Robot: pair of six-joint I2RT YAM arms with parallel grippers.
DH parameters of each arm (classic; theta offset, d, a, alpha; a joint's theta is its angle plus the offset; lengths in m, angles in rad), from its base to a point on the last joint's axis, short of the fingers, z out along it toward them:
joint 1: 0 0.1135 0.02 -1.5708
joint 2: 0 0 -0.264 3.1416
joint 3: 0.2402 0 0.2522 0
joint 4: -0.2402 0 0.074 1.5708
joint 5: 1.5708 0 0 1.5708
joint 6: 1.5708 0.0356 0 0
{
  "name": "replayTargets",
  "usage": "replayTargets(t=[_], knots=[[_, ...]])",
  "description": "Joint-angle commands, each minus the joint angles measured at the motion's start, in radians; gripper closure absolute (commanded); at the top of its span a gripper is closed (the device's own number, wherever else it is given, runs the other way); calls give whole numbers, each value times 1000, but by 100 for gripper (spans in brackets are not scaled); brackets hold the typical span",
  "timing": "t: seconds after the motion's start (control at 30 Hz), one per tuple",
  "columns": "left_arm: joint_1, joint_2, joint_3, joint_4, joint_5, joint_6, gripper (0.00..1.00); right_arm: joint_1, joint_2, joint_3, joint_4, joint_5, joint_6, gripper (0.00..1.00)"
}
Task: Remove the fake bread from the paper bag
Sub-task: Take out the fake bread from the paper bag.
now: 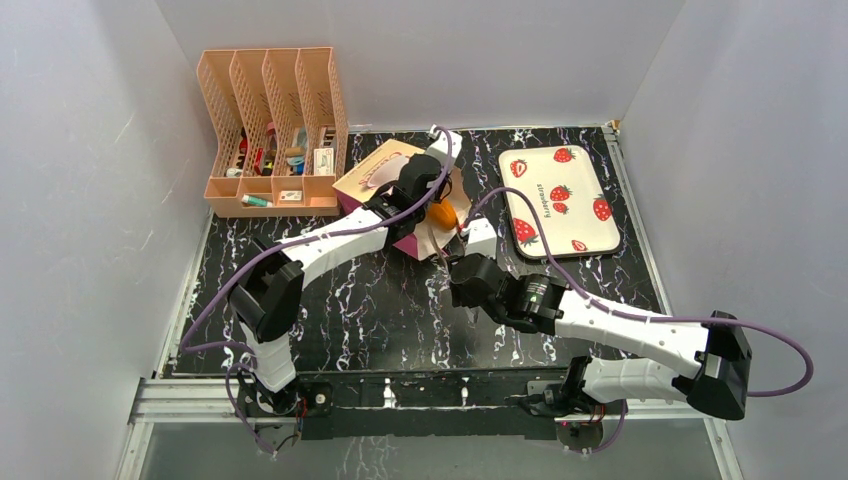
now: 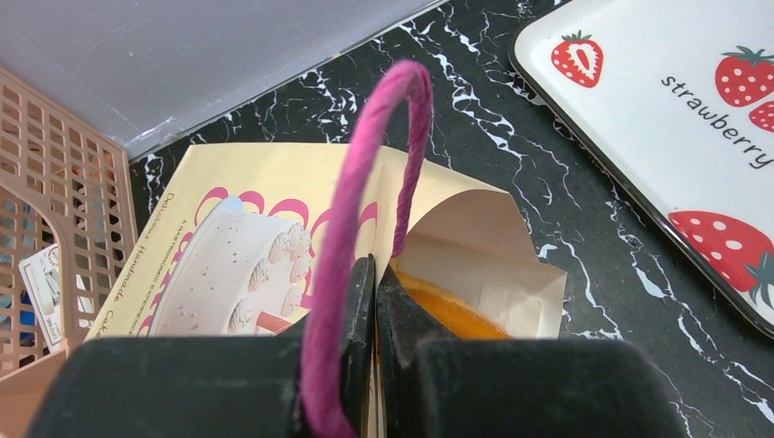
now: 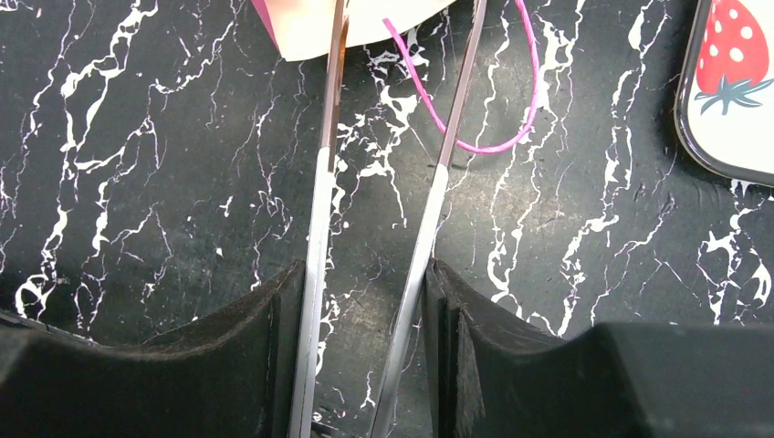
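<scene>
Two arms converge on the paper bag (image 1: 372, 172), right holding tongs (image 3: 319, 228).

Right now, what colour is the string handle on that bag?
Bright pink, verging on magenta. The handle shows best in the left wrist view, looping up close to the camera.

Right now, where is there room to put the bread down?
The strawberry tray, right of the paper bag, is bare. The table between the two arms is bare too. It is crowded at the bag's mouth, where the left gripper and the tongs in the right gripper meet.
</scene>
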Motion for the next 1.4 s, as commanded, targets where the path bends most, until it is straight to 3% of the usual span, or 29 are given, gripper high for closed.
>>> replayTargets(t=[0.0, 0.57, 1.27, 1.37], knots=[[-11, -26, -6, 25, -2, -10, 100, 4, -40, 10, 70, 40, 11, 86], [-13, -15, 21, 19, -9, -10, 100, 4, -58, -20, 62, 29, 32, 85], [-12, -41, 2, 16, 0, -17, 100, -46, 158, 15, 294, 24, -101, 86], [-12, -46, -2, 16, 0, -15, 100, -61, 183, 23, 310, 21, -111, 91]])
